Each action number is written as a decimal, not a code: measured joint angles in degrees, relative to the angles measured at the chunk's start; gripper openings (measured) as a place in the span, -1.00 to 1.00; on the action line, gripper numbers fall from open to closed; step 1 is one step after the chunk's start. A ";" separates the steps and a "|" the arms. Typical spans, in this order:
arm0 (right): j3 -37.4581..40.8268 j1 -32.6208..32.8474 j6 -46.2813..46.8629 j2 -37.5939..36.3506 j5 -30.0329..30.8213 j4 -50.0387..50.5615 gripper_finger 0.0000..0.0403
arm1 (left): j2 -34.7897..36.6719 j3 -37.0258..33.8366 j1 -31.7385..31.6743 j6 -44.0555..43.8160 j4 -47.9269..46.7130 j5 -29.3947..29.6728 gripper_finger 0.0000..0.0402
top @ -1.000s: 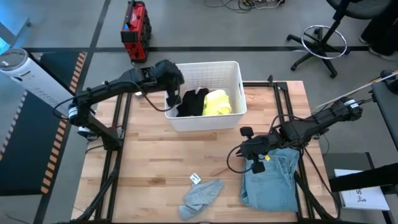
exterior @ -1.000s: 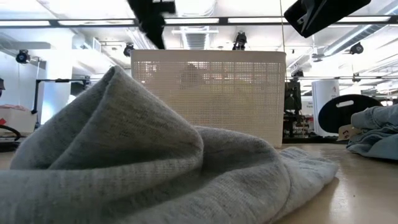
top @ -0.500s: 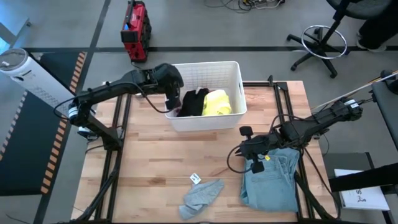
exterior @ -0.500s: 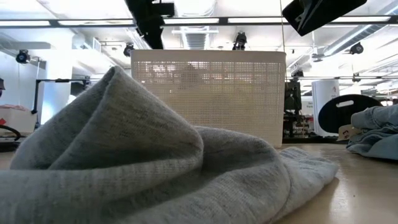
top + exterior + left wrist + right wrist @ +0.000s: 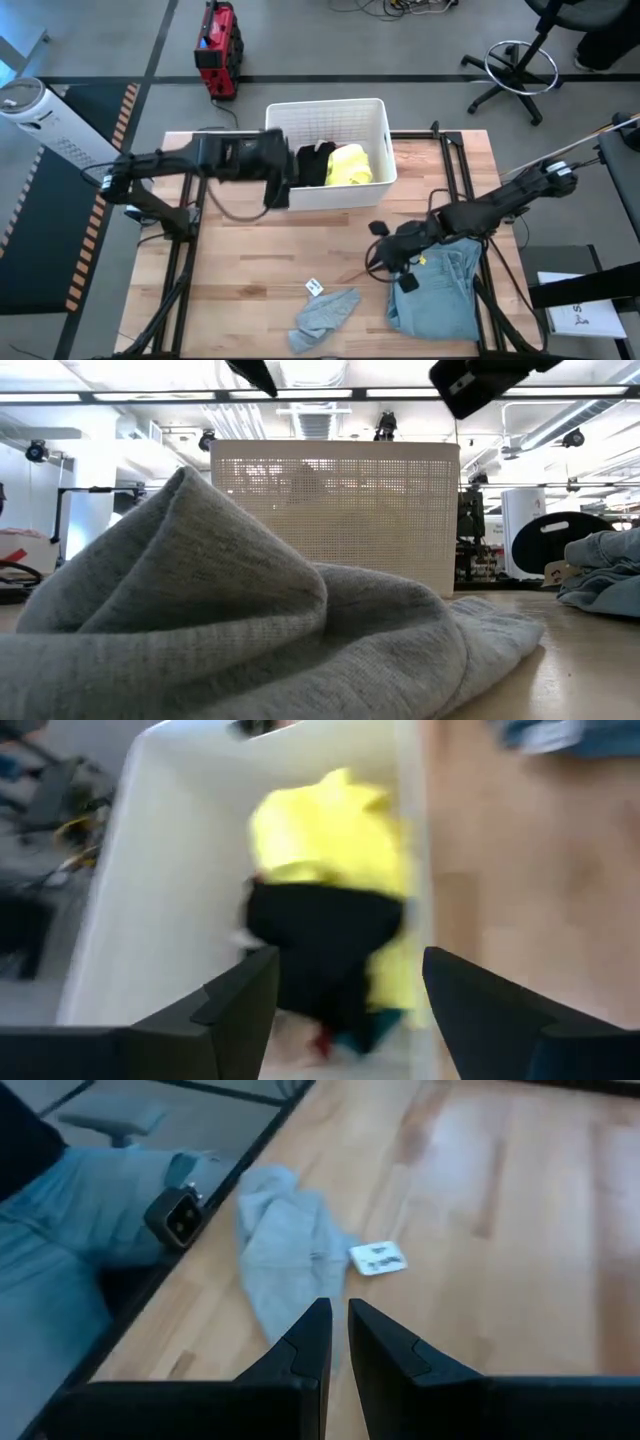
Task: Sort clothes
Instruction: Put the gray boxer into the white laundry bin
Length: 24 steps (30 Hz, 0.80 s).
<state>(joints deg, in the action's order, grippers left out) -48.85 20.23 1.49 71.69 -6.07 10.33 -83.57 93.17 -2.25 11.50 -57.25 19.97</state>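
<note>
Part of the sorting appears done. A pair of light blue jeans [image 5: 437, 292] lies at the lower right of the counter [image 5: 250, 260] in the high view, and a grey garment [image 5: 325, 314] is crumpled at the lower centre, with a small white tag [image 5: 314, 287] just beside it. A yellow top [image 5: 349, 165] and a black piece [image 5: 310, 164] are left inside the white basket [image 5: 330, 195] at the upper centre; hints of teal and red are seen beneath them in the left wrist view, so further items seem to be waiting.

The left gripper [image 5: 280, 180] is held at the basket's left wall, the arm reaching in from the left edge of the frame; its jaws are partly open and nothing is held between them. The right gripper [image 5: 385, 255] is positioned above bare wood at the centre right, near the jeans' upper edge, pointed toward the grey garment; its jaws are nearly together, with nothing gripped.
</note>
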 joint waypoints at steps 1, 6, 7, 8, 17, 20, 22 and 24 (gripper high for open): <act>0.16 0.00 0.07 1.26 -0.99 -1.38 -0.88 | 0.52 -1.08 2.09 -1.17 1.11 0.00 0.15; 0.05 0.00 1.63 7.92 -1.87 -3.41 -0.88 | 4.19 -9.29 12.54 -5.20 11.06 0.67 0.03; 0.05 0.00 1.95 9.47 -1.87 -3.40 -0.87 | 5.26 -11.70 14.35 -5.98 14.16 0.74 0.00; 0.05 -0.02 2.16 10.95 -1.87 -3.84 -0.87 | 6.32 -14.06 15.94 -6.68 17.03 1.08 -0.03; -0.97 0.27 7.37 24.03 -2.07 -8.23 -0.73 | 15.85 -38.20 25.82 -14.62 46.39 2.01 -0.24; -3.60 1.13 8.19 28.12 -1.88 -9.47 -0.58 | 17.59 -45.04 27.87 -15.05 56.31 1.99 -0.29; -6.18 2.03 8.22 30.86 -1.86 -9.42 -0.44 | 18.44 -48.73 28.59 -15.04 62.83 1.99 -0.30; -9.06 3.14 7.75 33.43 -1.11 -9.17 -0.29 | 19.08 -51.41 29.19 -15.07 66.65 1.99 -0.30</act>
<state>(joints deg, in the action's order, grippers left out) -57.91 23.37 9.24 105.12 -7.19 1.17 -64.49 41.76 26.95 -3.57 9.40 21.95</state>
